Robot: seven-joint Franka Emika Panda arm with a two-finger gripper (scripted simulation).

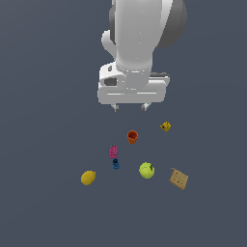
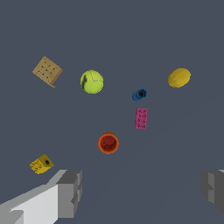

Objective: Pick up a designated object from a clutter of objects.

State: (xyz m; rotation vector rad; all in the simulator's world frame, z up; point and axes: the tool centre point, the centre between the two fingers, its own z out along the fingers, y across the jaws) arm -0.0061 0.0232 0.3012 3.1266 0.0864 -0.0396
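The orange-red cup (image 1: 132, 136) stands upright on the dark grey floor (image 1: 43, 144), hollow facing up, with bare floor all around it. Its nearest neighbour, the pink block (image 1: 113, 151), lies near but apart on the exterior view's left; the yellow cube (image 1: 165, 126) sits apart toward the exterior view's right. Beyond the block are the tiny blue piece (image 1: 116, 164), the green ball (image 1: 146, 170), the yellow lemon (image 1: 88, 177) and the tan cracker square (image 1: 179, 178), all spaced apart (none touching another). The gripper (image 1: 130, 107) hangs above the cup, fingers spread wide and holding nothing. In the wrist view the cup (image 2: 108, 143) shows between the two fingers (image 2: 70, 192), clear of both.
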